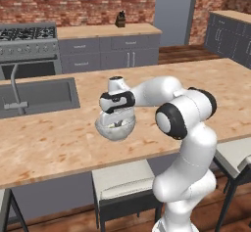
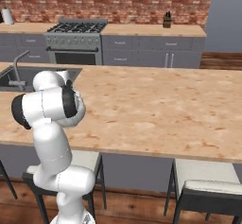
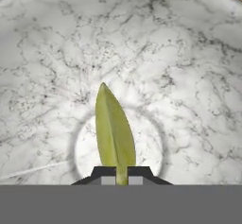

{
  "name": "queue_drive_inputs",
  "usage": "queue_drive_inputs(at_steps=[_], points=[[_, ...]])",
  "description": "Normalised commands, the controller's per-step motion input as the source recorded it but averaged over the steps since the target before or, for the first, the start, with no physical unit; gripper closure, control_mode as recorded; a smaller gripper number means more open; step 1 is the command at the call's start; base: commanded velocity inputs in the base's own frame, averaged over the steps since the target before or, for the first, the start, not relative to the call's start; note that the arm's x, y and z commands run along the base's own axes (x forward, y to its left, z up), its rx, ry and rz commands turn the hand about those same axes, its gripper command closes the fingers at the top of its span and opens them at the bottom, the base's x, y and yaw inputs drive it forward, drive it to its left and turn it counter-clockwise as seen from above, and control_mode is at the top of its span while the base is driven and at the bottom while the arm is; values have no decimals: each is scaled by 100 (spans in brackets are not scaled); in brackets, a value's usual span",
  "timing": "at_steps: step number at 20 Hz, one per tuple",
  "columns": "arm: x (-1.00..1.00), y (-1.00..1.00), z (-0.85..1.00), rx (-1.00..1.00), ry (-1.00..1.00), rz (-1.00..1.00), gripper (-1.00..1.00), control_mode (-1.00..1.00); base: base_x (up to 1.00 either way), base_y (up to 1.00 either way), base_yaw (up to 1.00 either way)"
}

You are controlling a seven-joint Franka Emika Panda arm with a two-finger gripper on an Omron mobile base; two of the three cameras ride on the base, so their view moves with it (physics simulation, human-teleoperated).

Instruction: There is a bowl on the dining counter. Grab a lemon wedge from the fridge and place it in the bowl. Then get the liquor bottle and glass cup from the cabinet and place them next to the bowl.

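Note:
A white marbled bowl (image 1: 115, 129) stands near the front edge of the wooden dining counter (image 1: 59, 143). My gripper (image 1: 116, 124) reaches straight down into it. In the hand view the bowl's marbled inside (image 3: 189, 76) lies close below, and a yellow-green lemon wedge (image 3: 113, 131) stands edge-on between my fingertips (image 3: 101, 172), just above the bowl's round bottom. My gripper (image 3: 122, 175) is shut on the wedge. In the right base view my own arm hides part of the bowl. The liquor bottle and glass cup are out of view.
A sink (image 1: 37, 96) with a faucet (image 1: 16, 90) is set into the counter left of the bowl. Stools (image 1: 122, 179) stand under the counter's front edge. A stove (image 1: 28, 47) and grey cabinets (image 1: 110, 52) line the far brick wall.

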Motion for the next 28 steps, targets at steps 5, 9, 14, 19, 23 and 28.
queue_drive_inputs(at_steps=[5, 9, 14, 19, 23, 28], points=[[-8, 1, -10, -1, -6, 0, -100, -100, 0, 0, 0], [-66, 0, 4, 0, -24, 0, -100, -100, 0, 0, 0], [-66, 0, 26, 0, -29, 0, -100, -100, 0, 0, 0], [-61, -10, 54, 0, -36, -2, -100, -100, 0, 0, 0], [-58, -33, 78, 2, -37, -1, -100, -100, 0, 0, 0], [-44, -40, 98, 15, -23, 0, -100, -100, 0, 0, 0]])
